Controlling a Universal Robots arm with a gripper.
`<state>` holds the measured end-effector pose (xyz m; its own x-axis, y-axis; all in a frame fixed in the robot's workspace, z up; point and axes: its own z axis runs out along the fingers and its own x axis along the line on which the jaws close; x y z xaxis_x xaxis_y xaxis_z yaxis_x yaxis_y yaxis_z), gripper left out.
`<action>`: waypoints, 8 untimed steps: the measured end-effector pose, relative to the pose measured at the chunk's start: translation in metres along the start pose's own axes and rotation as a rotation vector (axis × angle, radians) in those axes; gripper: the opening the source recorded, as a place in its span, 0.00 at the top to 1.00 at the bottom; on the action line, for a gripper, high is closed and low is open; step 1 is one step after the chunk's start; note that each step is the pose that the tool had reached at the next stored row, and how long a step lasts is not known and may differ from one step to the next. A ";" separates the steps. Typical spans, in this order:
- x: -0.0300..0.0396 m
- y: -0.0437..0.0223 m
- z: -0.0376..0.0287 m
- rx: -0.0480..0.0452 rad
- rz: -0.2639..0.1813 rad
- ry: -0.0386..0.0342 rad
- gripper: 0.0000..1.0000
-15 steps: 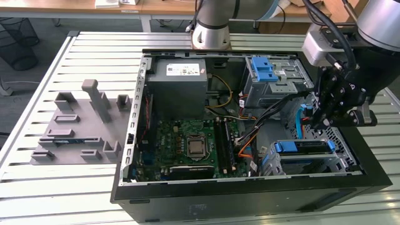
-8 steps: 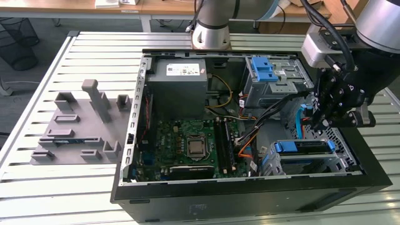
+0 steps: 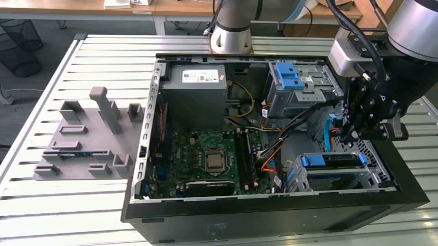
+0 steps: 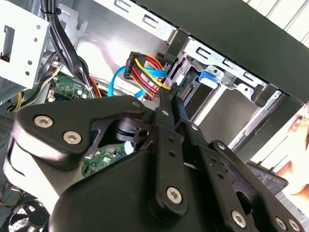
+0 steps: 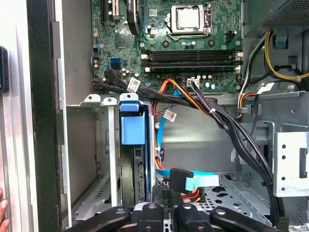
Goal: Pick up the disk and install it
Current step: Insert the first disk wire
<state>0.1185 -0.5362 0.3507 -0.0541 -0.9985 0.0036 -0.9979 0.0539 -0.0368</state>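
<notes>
Gripper (image 3: pixel 370 120) hangs over the open case (image 3: pixel 274 215), on the exterior view's right, above the drive bays. Fingers (image 5: pixel 166 212) closed together, holding nothing; in the second wrist view the two tips meet just in front of the red-yellow cable bundle (image 4: pixel 147 72). Disk (image 3: pixel 333 161) sits in the lower bay cage (image 3: pixel 373 179), blue bracket uppermost, below the gripper and apart from it; in the first wrist view the disk (image 5: pixel 133 128) stands edge-on in the cage beside the light-blue cable (image 5: pixel 190 179). Farther in: motherboard (image 3: pixel 208 159), then power supply (image 3: pixel 198 89). Grey fixture (image 3: pixel 89 138) lies on the desk (image 3: pixel 41 195) at the exterior view's left.
</notes>
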 end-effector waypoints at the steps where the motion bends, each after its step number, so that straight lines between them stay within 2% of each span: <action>1: 0.0000 0.0000 0.0001 0.0000 0.000 -0.0002 0.83; 6: 0.0021 -0.0001 0.0001 -0.0002 0.000 0.0011 0.84; 8: 0.0044 -0.0013 0.0002 -0.0052 0.000 0.0018 0.84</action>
<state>0.1195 -0.5407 0.3505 -0.0541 -0.9985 0.0055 -0.9980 0.0539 -0.0316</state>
